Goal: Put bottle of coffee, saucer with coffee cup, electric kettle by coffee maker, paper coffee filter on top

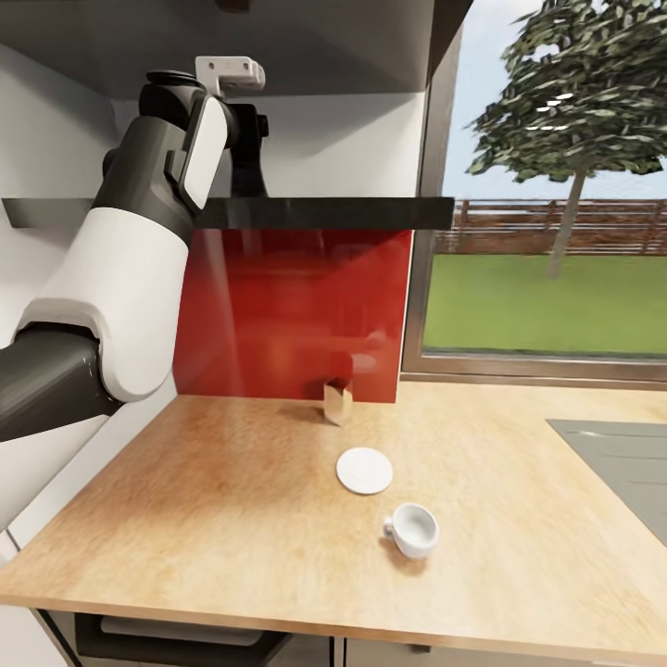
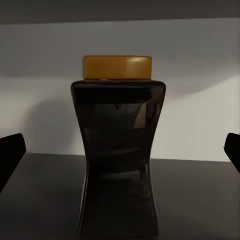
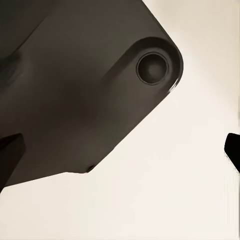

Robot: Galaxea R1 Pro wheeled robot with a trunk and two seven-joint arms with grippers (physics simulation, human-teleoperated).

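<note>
- Bottle of coffee (image 2: 119, 150) stands upright on the dark shelf (image 1: 324, 212), yellow cap up, centred between the left gripper (image 2: 120, 155) jaws, spread wide, not touching.
- Lower centre on the bench (image 1: 232, 519): saucer (image 1: 364, 470), coffee cup (image 1: 413, 530) just beside it, apart.
- Right gripper (image 3: 120, 150) jaws open.

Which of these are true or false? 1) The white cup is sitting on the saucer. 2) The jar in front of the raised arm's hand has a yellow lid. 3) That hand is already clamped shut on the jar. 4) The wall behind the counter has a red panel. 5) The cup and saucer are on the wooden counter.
1) False. The coffee cup stands on the kitchen countertop beside the saucer, apart from it.
2) True. The bottle of coffee has a yellow cap.
3) False. The left gripper is open, its fingers wide on either side of the bottle, not touching it.
4) True. The red panel is there.
5) True.
</note>
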